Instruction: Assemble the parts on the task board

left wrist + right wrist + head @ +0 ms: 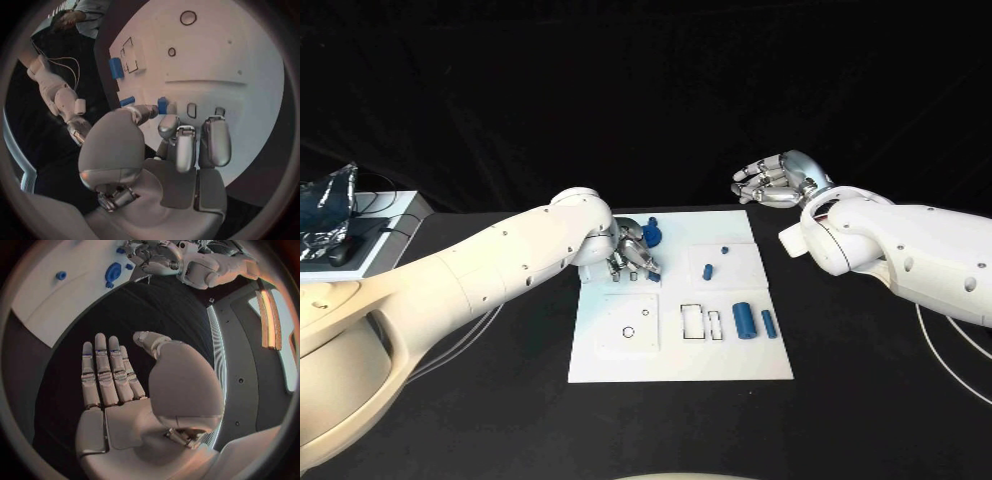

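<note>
Left robot hand (629, 252), silver metal, fingers curled down onto far-left part of flat white task board (678, 350); whether it pinches anything, cannot tell. Small blue part (162, 105) just off its fingertips. Two blue cylinders (756, 322) lie well to its side. Right robot hand (773, 180) part open, fingers slightly curled and close together, holding nothing, over matte black worktop (877, 400), off board.

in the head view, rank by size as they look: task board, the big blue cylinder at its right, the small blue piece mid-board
1. task board
2. big blue cylinder
3. small blue piece
</note>
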You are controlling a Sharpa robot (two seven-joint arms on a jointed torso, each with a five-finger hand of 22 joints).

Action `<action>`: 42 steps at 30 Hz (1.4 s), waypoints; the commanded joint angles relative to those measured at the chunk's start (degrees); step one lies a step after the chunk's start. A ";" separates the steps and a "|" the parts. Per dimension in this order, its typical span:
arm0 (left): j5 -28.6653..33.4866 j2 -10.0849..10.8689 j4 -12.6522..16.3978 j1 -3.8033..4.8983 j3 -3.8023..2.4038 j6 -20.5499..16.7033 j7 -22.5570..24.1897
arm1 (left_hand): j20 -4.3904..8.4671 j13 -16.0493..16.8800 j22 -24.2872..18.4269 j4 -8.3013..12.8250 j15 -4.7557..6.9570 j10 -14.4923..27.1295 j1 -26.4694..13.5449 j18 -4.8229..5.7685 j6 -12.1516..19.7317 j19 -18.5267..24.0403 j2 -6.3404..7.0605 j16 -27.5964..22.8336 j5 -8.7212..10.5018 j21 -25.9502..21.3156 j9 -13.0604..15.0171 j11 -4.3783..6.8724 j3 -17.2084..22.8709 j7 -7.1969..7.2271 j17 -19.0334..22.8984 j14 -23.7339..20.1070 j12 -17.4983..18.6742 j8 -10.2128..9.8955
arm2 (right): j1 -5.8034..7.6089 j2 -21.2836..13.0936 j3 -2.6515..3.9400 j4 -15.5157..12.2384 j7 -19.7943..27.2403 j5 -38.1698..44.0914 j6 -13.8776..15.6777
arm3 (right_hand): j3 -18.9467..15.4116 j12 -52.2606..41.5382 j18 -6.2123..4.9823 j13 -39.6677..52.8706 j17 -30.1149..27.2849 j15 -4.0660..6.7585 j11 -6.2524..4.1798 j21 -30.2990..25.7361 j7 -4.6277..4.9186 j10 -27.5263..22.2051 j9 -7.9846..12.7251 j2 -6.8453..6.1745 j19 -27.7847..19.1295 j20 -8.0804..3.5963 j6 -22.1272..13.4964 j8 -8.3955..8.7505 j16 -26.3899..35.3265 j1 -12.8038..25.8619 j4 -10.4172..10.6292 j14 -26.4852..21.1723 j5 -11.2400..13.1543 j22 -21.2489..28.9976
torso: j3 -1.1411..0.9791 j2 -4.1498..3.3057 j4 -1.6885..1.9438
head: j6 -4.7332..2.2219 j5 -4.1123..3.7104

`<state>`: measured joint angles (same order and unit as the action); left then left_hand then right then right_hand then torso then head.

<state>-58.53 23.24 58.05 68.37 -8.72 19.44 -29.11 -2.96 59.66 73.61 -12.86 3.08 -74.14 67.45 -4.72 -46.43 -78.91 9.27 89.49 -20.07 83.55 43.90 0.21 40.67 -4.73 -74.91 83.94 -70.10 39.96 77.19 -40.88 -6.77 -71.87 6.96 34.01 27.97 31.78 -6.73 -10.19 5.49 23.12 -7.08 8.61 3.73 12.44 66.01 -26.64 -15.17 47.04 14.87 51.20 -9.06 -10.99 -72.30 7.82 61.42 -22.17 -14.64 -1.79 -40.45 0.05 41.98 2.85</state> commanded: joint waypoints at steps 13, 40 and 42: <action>8.92 5.52 6.00 0.12 -0.09 -5.80 -1.50 | 0.93 1.28 2.19 11.97 1.27 -2.73 -3.77 1.54 -4.07 -1.68 2.24 0.23 -9.79 1.23 10.23 0.96 10.23 1.53 -14.53 5.88 -0.42 -0.69 | -0.26 -0.52 0.01 0.17 0.41 -0.04 -0.81 | -0.17 0.37 -0.44 -0.27 -0.22 -0.16 0.38 -0.27 0.30 -0.16 -0.06 0.06 -0.81 0.09 -0.18 0.53 0.42 0.39 -0.31 -0.55 -0.07 0.51 | -0.18 0.54 0.41 | -0.11 0.18; -8.51 5.71 9.43 -0.05 0.93 -11.47 -0.81 | 1.28 1.61 3.04 12.62 1.67 -3.57 -4.15 1.71 -5.40 -2.27 2.72 -0.01 -12.75 1.58 10.92 1.39 9.98 1.97 -14.03 5.73 -0.47 -1.30 | -0.58 -0.74 0.01 0.33 0.73 -0.14 -0.70 | -0.25 0.44 -0.45 -0.43 -0.30 -0.22 0.46 -0.24 0.36 -0.32 -0.07 0.09 -1.02 0.17 -0.29 0.66 0.57 0.40 -0.35 -0.62 -0.09 0.80 | -0.14 0.72 0.79 | 0.61 0.26; -8.88 5.45 9.26 -0.07 1.29 -11.16 -0.81 | 1.29 1.64 2.98 12.65 1.67 -3.59 -4.13 1.69 -5.41 -2.23 2.73 -0.02 -12.77 1.56 10.93 1.39 9.99 1.97 -14.01 5.72 -0.49 -1.32 | -0.59 -0.75 0.01 0.31 0.73 -0.14 -0.71 | -0.25 0.44 -0.45 -0.43 -0.30 -0.22 0.46 -0.24 0.36 -0.32 -0.07 0.09 -1.02 0.17 -0.29 0.66 0.57 0.40 -0.35 -0.62 -0.09 0.80 | -0.14 0.71 0.77 | 0.69 0.27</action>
<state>-64.32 28.91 67.37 68.29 -7.46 9.12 -30.71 -1.64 61.33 74.95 -11.50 4.30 -77.43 63.07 -3.90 -49.52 -80.67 12.46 89.53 -32.66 84.81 54.77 1.60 39.63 -4.68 -74.91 83.94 -70.72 38.89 76.61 -41.64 -6.77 -71.48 7.04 33.83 27.88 31.62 -6.51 -10.18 5.11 22.87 -7.28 8.81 3.73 12.63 65.80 -26.62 -15.17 46.43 15.07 50.99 -8.62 -10.76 -72.30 7.66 61.21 -22.17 -13.90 -1.93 -39.68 0.86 42.55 3.14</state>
